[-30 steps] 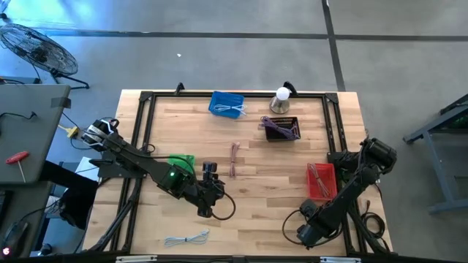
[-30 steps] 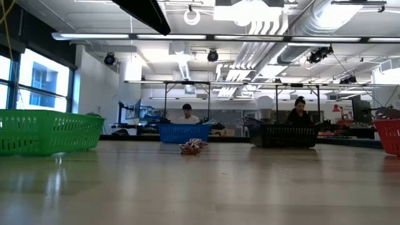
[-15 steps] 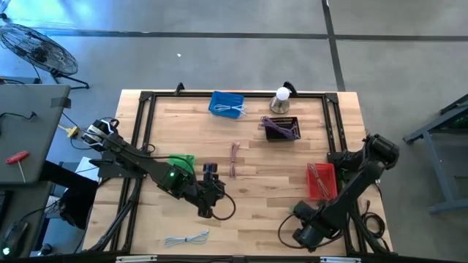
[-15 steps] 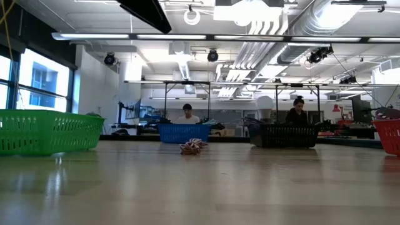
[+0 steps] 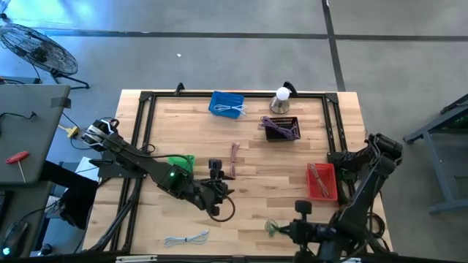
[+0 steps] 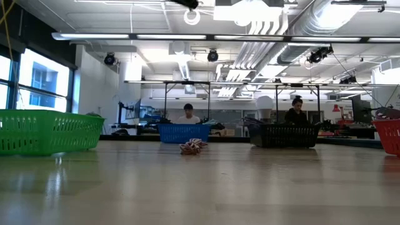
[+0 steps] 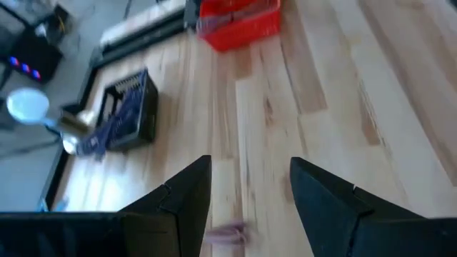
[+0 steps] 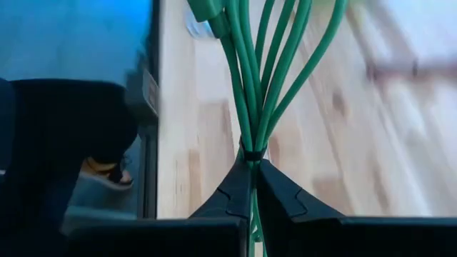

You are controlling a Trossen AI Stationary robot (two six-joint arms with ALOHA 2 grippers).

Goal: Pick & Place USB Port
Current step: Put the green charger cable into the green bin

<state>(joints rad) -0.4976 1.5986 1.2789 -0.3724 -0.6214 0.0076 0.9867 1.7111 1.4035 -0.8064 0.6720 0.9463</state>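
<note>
Readable text: none in any view
Labels and brands: none legible
Numbers and signs: none legible

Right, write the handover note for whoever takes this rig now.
Right gripper: shut on the green cable bundle, near the table's front edge, a little right of the middle.
Left gripper: open, empty, over mid-table beside the green basket.
Already binned: cables in the blue basket, black basket and red basket.
Loose on the wooden table: pink cable at centre, white cable at the front left.
Left to do: place the green cable, probably in the green basket, then the two loose ones.
</note>
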